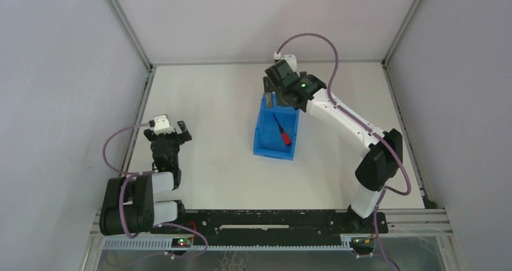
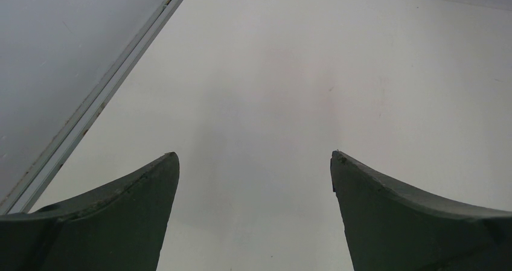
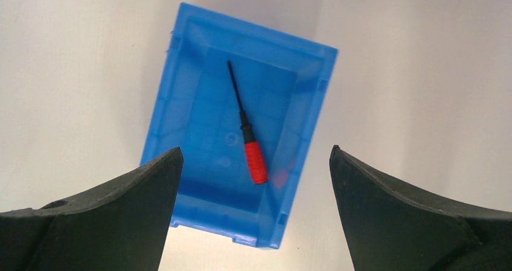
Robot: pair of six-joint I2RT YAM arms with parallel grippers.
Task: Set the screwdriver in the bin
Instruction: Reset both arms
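The blue bin (image 1: 264, 145) stands in the middle of the table. The screwdriver (image 1: 282, 131), with a red handle and thin black shaft, lies on the bin's floor. In the right wrist view the bin (image 3: 181, 111) is below the camera with the screwdriver (image 3: 253, 159) inside it. My right gripper (image 1: 278, 97) hovers above the bin's far end, open and empty; it shows open in its wrist view (image 3: 255, 156). My left gripper (image 1: 169, 133) is open and empty over bare table at the left, also open in the left wrist view (image 2: 255, 156).
Grey enclosure walls with metal frame rails (image 1: 130, 32) surround the white table. A rail (image 2: 96, 99) runs along the table's left edge close to the left gripper. The arm bases sit on a black bar (image 1: 265, 219) at the near edge.
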